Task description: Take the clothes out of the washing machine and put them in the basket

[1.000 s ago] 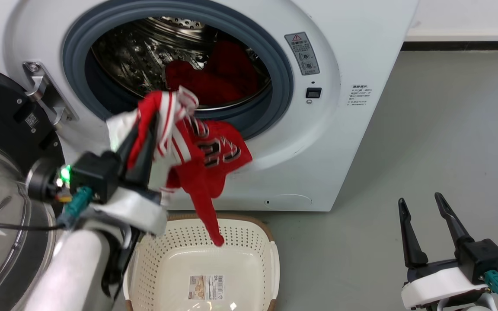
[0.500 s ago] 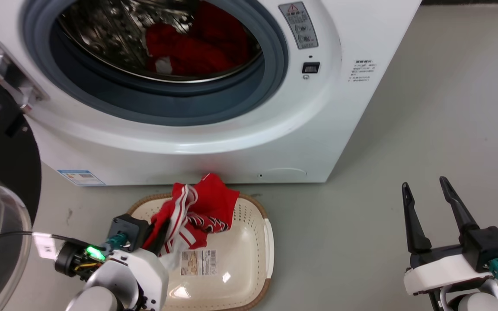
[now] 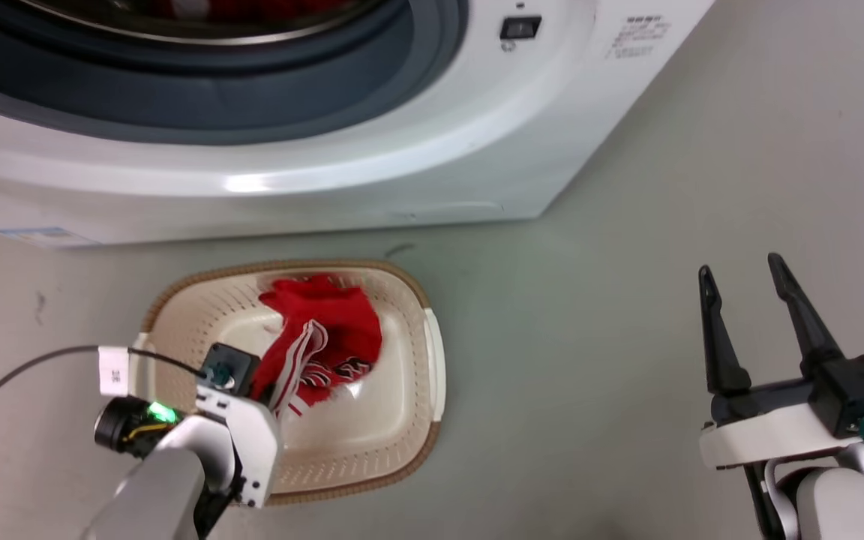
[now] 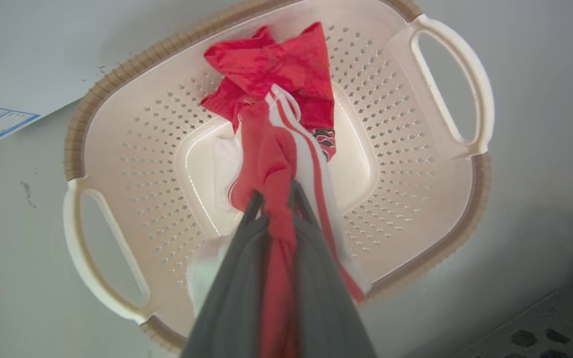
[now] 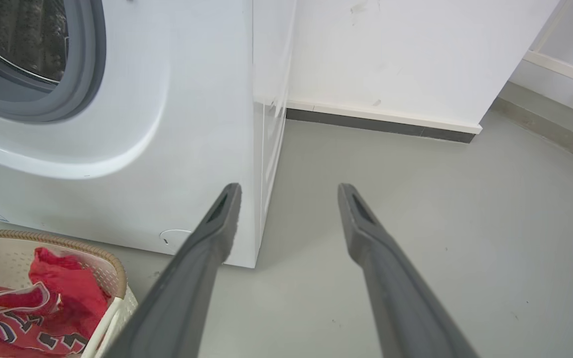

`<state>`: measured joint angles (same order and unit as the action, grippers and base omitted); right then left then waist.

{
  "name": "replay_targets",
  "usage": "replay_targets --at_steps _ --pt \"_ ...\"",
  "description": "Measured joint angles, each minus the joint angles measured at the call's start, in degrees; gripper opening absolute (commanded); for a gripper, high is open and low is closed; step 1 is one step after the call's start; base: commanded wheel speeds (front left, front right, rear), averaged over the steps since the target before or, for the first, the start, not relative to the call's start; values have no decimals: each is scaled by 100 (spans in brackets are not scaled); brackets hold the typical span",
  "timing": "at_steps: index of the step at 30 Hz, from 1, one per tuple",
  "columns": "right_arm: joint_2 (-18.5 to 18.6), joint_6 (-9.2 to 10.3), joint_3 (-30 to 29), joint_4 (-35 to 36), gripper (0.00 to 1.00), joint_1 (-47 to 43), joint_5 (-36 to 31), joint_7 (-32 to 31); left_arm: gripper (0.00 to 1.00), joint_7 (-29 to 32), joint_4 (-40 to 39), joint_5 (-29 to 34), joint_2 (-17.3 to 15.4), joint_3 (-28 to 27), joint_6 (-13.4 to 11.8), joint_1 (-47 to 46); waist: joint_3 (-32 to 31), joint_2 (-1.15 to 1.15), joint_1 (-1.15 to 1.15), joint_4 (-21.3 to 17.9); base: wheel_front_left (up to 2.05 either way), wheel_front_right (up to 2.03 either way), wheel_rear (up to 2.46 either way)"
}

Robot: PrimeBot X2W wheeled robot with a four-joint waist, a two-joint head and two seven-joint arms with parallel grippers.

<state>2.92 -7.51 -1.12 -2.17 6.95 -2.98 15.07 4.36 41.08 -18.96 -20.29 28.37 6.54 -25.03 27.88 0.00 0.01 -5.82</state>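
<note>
Left gripper (image 4: pixel 274 193) is down over the basket (image 3: pixel 432 352), fingers (image 4: pixel 237 278) pinched tight on a red striped garment (image 3: pixel 331 330); the cloth's far end lies bunched on the basket's bottom, the near end hangs from the fingers; a blurred strip of red, probably more clothing, shows inside the washer (image 3: pixel 342 187); right gripper (image 3: pixel 739 265) hovers over the floor (image 3: pixel 589 337), fingers spread, holding nothing.

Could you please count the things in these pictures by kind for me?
washing machine: 1
basket: 1
clothes, one red bundle in the basket: 1
grippers, the left gripper and the right gripper: 2
Total: 5
</note>
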Motion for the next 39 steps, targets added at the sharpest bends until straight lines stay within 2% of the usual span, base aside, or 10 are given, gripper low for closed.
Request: replay_targets --at_steps 12,23,24,25,34,39 --pt "2 0 70 142 100 293 164 -1 0 -665 1907 9 169 101 52 -1288 1132 0 1 -416 0 0 0" --pt "1 0 71 178 100 386 252 0 0 -1117 2774 -101 334 197 78 -1785 1537 0 0 -529 0 0 0" --pt "1 0 65 172 100 404 252 0 14 -1200 2805 -107 358 204 78 -1797 1532 0 0 -522 0 0 0" --pt "1 0 65 162 100 424 252 -1 100 -1265 2850 -104 376 210 79 -1814 1521 0 0 -514 0 0 0" --pt "1 0 22 23 100 472 249 0 100 -1711 3043 -159 538 313 85 -1718 1138 0 0 -410 0 0 0" --pt "1 0 26 -64 100 443 215 0 100 -1916 2832 -257 669 276 86 -1533 755 0 0 -310 0 0 0"
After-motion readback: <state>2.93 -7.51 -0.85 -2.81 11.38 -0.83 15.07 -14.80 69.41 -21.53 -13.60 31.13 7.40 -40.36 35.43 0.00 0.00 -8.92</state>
